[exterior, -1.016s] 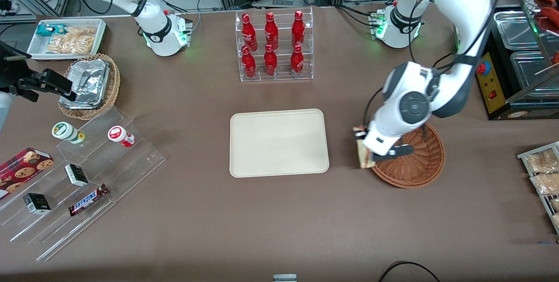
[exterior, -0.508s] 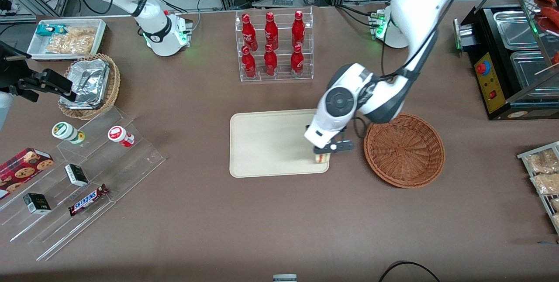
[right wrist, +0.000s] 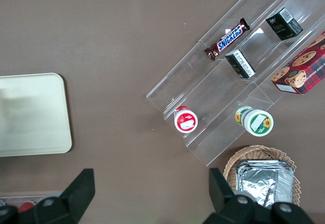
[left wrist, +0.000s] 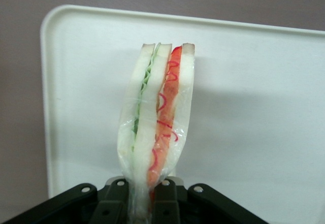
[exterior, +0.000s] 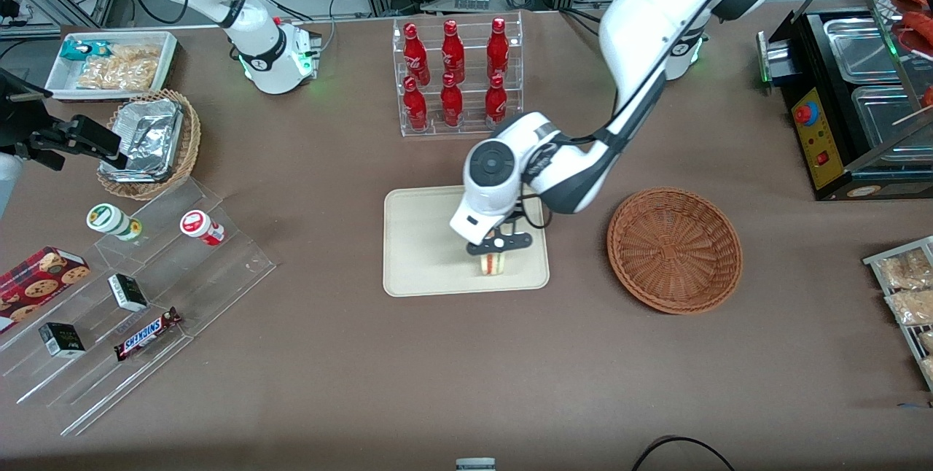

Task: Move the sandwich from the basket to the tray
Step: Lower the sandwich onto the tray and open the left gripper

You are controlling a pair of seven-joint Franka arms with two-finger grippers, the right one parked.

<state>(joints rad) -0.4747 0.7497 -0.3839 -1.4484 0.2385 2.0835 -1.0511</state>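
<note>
My left gripper (exterior: pixel 497 246) is shut on the clear-wrapped sandwich (exterior: pixel 493 264) and holds it over the cream tray (exterior: pixel 423 252), near the tray's edge closest to the front camera. In the left wrist view the sandwich (left wrist: pixel 157 117) shows white bread with green and red filling, pinched at its narrow end between the black fingers (left wrist: pixel 116 203), with the tray (left wrist: pixel 254 107) below it. The reddish-brown wicker basket (exterior: pixel 675 249) stands beside the tray, toward the working arm's end of the table, with nothing in it.
A clear rack of red bottles (exterior: pixel 455 77) stands farther from the front camera than the tray. A stepped clear display with snacks (exterior: pixel 138 296), a tan basket with foil (exterior: pixel 149 143) and a white bin (exterior: pixel 113 63) lie toward the parked arm's end. A black warmer (exterior: pixel 860 106) stands by the basket.
My gripper has carried the sandwich from the basket's rim across to the tray, then further inward over the tray. The basket is left with nothing in it.
</note>
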